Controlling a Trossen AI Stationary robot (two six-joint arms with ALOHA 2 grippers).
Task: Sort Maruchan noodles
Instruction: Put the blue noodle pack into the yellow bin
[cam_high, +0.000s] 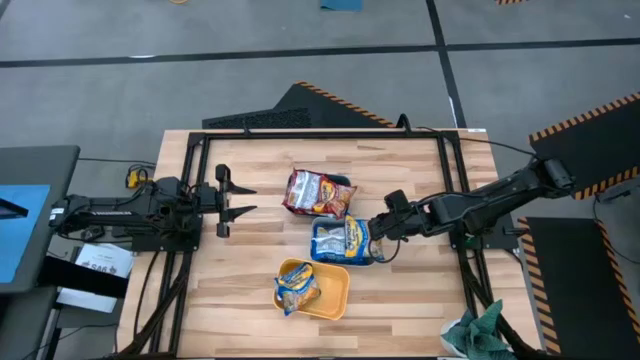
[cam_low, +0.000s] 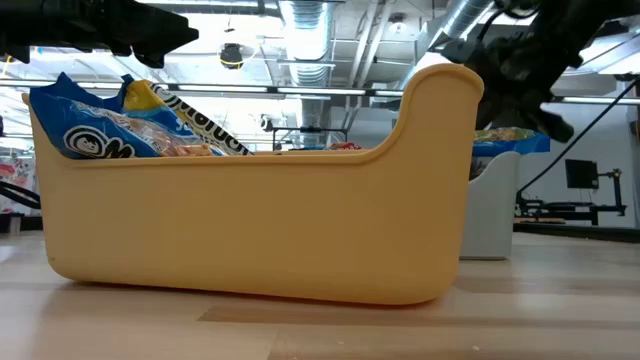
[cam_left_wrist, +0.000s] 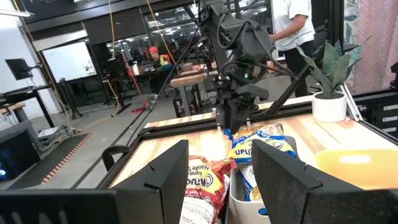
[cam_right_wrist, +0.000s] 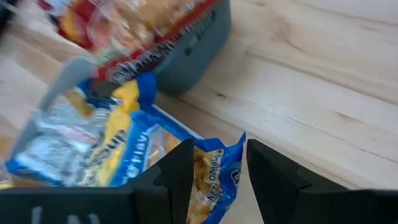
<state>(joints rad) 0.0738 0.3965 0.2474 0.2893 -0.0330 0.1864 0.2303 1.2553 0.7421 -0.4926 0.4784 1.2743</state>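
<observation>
Wooden table's back and side edges framed in black; right tool (cam_high: 378, 238) beside blue packets (cam_high: 340, 240).

— What did the arms look like?
— Both were dark, nearly black, built of jointed segments with black cables trailing along them. The left gripper (cam_high: 232, 200) had two flat pointed black fingers (cam_left_wrist: 163, 180), blocky and matte up close.
— And the right one?
— The right gripper (cam_high: 378, 236) was the same dark make, its fingers (cam_right_wrist: 274, 171) angular, with stepped edges.
</observation>
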